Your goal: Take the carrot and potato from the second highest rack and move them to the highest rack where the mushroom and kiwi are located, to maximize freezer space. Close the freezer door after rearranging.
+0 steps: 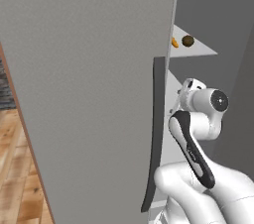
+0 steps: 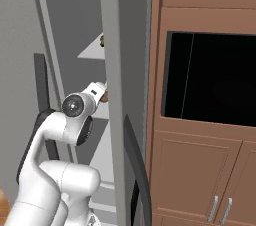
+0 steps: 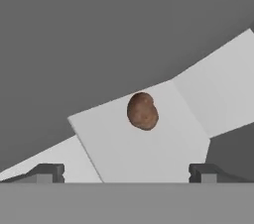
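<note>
Left base view: the freezer door [image 1: 89,94] stands open, the carrot [image 1: 174,42] lies beside a brown ball [image 1: 187,40] on the highest rack [image 1: 203,49]. Right base view: the arm reaches into the freezer [image 2: 65,30] at the rack below. Hand view: the gripper [image 3: 126,172] is wide open and empty, the potato [image 3: 142,111] sits ahead on the second highest rack [image 3: 124,153]; I'd centre on it, advance until the fingers straddle it, then close.

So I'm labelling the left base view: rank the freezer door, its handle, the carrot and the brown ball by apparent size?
1. freezer door
2. handle
3. brown ball
4. carrot, about as big as the ball and partly hidden by the door edge, so unsure.
</note>
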